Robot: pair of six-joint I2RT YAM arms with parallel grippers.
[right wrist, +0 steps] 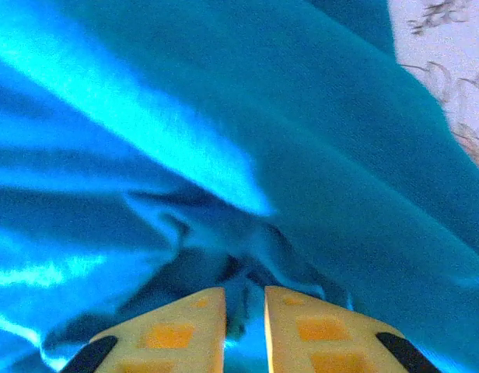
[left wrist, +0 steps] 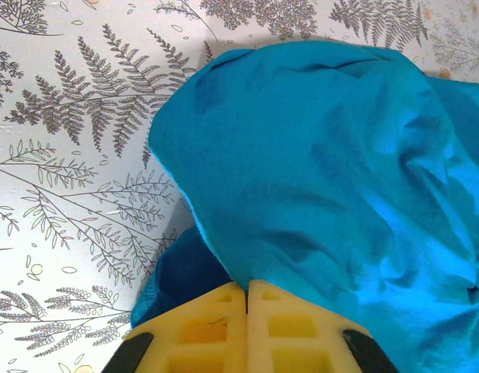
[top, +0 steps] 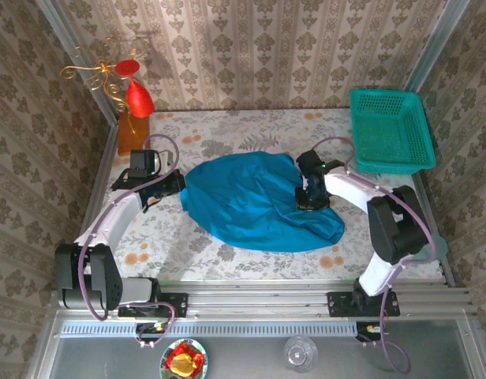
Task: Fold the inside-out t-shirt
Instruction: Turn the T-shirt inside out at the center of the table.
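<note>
Across the floral counter (top: 251,126) the t-shirt (top: 243,205) is lying crumpled, the left gripper (left wrist: 247,286) pinching its edge with jaws together and the right gripper (right wrist: 245,294) closing over a fold, so the next move is likely calling for spreading it flat.

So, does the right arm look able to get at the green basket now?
Probably yes: the basket sits close beside it, nothing between, though the right fingers are still closing over the t-shirt.

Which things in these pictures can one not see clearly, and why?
Right wrist view: whether the right gripper jaws pinch the t-shirt; the cloth is blurred and very near.
Top view: the same jaws, hidden under the wrist.
Every view: collar and sleeves, buried in folds.
Left wrist view: part of the shirt, cut by the frame edge.
</note>
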